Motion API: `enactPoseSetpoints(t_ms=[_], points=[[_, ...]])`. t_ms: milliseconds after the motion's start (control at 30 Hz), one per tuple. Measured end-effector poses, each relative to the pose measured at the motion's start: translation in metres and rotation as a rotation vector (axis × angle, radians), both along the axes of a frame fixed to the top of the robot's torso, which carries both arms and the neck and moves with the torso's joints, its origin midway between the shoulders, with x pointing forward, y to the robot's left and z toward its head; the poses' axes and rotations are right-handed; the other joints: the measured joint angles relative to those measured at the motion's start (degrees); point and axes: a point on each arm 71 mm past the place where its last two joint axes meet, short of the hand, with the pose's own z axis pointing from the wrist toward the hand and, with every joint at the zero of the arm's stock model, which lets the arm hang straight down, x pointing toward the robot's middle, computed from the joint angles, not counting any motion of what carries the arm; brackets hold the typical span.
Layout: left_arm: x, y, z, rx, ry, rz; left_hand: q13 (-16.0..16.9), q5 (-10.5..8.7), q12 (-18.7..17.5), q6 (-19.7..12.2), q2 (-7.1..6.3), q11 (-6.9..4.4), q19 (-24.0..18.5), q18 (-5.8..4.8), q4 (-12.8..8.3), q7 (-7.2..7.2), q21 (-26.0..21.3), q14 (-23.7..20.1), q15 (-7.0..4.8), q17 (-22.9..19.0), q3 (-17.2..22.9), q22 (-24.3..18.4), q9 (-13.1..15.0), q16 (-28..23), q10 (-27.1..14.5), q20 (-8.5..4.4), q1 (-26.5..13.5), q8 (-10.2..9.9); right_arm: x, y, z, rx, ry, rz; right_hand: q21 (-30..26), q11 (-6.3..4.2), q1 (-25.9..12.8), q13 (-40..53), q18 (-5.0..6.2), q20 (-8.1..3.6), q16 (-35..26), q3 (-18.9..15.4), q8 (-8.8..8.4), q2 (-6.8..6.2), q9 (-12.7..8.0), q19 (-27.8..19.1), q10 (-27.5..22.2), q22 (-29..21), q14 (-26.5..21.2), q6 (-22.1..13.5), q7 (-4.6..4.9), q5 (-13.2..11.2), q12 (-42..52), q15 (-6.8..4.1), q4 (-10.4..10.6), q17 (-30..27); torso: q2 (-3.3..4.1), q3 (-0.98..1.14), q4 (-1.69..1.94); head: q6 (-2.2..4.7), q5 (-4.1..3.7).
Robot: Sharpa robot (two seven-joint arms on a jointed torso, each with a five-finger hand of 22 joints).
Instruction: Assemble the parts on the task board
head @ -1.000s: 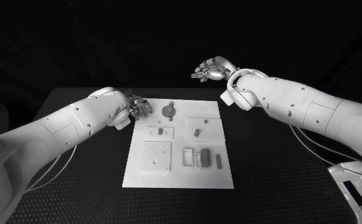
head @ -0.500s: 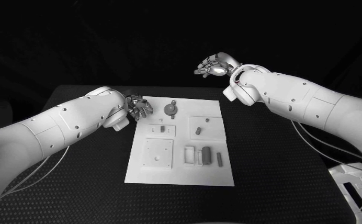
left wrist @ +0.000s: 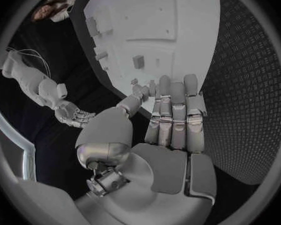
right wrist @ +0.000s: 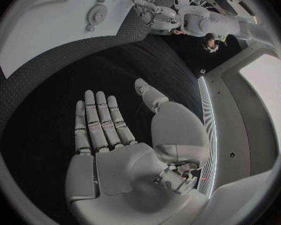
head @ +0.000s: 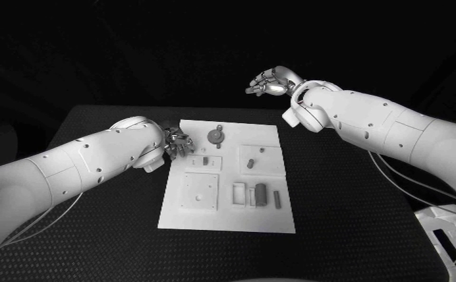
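Hovering left hand (head: 178,141) curled over task board (head: 228,219) edge.

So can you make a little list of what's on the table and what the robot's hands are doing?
table: black
task board: white plate in the middle of the table
parts: small grey pieces on the board, e.g. round part
left hand: nearly closed, at the board's far left corner, holding nothing
right hand: open, raised beyond the table's far edge, holding nothing
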Motion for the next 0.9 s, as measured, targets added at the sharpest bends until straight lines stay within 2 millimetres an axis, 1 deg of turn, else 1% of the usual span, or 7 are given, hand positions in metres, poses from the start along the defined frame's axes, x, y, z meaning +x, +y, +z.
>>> enactPoseSetpoints(t_ms=[133,200,233,467,633,833,900], points=[[-0.004,0.0,-0.007,0.022,0.007,-0.006,0.04,-0.03,0.0,0.0,0.0,0.0,0.08,0.0,0.02,0.0,0.0,0.01,0.01,0.0,-0.05,0.05,0.0,0.0,0.01,0.08,0.0,0.01,-0.001,0.001,-0.002,0.002,0.008,0.008,-0.34,0.0,0.23,-0.04,0.01,0.02,-0.21,0.16,0.0,0.23,-0.08,0.92,0.0,0.0,0.0,-0.21,-0.2,0.0,-1.11,0.0,0.16,-0.63,0.01,0.0,0.0,-0.12,0.01],[-0.005,-0.001,-0.009,0.028,0.008,-0.011,0.06,-0.04,0.0,0.0,0.0,-0.01,0.08,0.0,0.02,0.0,0.0,0.01,0.01,0.0,-0.05,0.08,0.0,0.0,0.01,0.08,0.0,0.01,-0.001,0.002,-0.002,0.003,0.01,0.012,-0.34,0.2,0.23,-0.04,0.01,0.0,-0.22,0.16,0.0,0.23,-0.08,1.06,0.21,0.0,0.0,-0.24,-0.17,0.0,-1.25,0.0,0.16,-0.72,0.02,0.0,0.0,-0.15,0.01],[-0.006,-0.002,-0.01,0.03,0.008,-0.014,0.11,-0.04,0.0,-0.01,0.0,-0.01,0.08,0.0,0.02,0.0,0.0,0.01,0.01,0.01,-0.05,0.18,0.0,0.0,0.01,0.09,0.0,0.01,-0.001,0.002,-0.002,0.004,0.011,0.013,-0.34,0.2,0.23,-0.03,0.01,0.0,-0.21,0.16,0.0,0.23,-0.08,1.05,0.21,0.0,0.0,-0.39,-0.02,0.0,-1.25,0.0,0.16,-0.77,0.02,0.0,0.0,-0.16,0.01],[-0.009,-0.005,-0.011,0.039,0.007,-0.027,0.27,-0.04,0.0,0.01,0.0,-0.01,0.09,0.0,0.05,-0.02,0.19,0.14,-0.07,0.11,-0.09,0.47,0.0,0.0,0.01,0.09,0.0,0.04,-0.001,0.002,-0.002,0.005,0.014,0.017,-0.79,0.2,0.23,-0.03,0.02,0.0,-0.21,0.16,0.0,0.23,-0.1,1.05,0.21,-0.09,-0.17,-0.39,-0.02,0.0,-1.53,0.17,0.16,-0.96,0.03,-0.01,-0.02,-0.23,-0.03],[-0.011,-0.007,-0.011,0.049,0.004,-0.039,0.55,0.84,0.0,0.41,0.2,-0.03,0.49,0.0,-0.01,0.02,0.39,0.52,-0.3,0.27,-0.04,0.92,0.0,0.27,0.44,-0.11,-0.23,0.04,-0.001,0.002,-0.003,0.006,0.016,0.019,-0.79,0.2,0.23,-0.03,0.02,0.0,-0.21,0.16,0.0,0.23,-0.13,1.05,0.21,-0.09,-0.17,-0.39,-0.02,0.0,-1.74,0.17,0.15,-1.03,0.04,-0.02,-0.03,-0.24,-0.07],[-0.013,-0.009,-0.012,0.064,0.001,-0.059,0.93,0.96,0.0,0.54,0.6,-0.21,0.71,0.0,-0.08,0.09,0.42,0.72,-0.32,0.52,-0.12,1.41,0.0,0.67,0.62,-0.31,-1.07,0.04,-0.001,0.003,-0.003,0.007,0.018,0.023,-1.0,0.41,0.23,-0.02,0.03,0.0,-0.21,0.16,0.0,0.23,-0.13,1.05,0.42,-0.09,-0.17,-0.39,-0.02,0.0,-1.74,0.17,0.15,-1.09,0.07,-0.02,-0.03,-0.24,-0.07],[-0.013,-0.009,-0.013,0.069,-0.001,-0.064,1.18,1.84,0.0,0.64,0.67,-0.13,0.84,-0.01,-0.09,-0.01,0.68,0.82,-0.42,0.69,-0.12,1.73,0.0,0.97,0.74,-0.42,-1.48,0.04,-0.001,0.003,-0.003,0.007,0.018,0.024,-1.0,0.41,0.23,-0.03,0.03,0.0,-0.21,0.16,0.0,0.23,-0.12,1.05,0.42,-0.09,-0.17,-0.39,-0.02,0.0,-1.74,0.17,0.15,-1.09,0.07,-0.02,-0.03,-0.21,-0.08]])
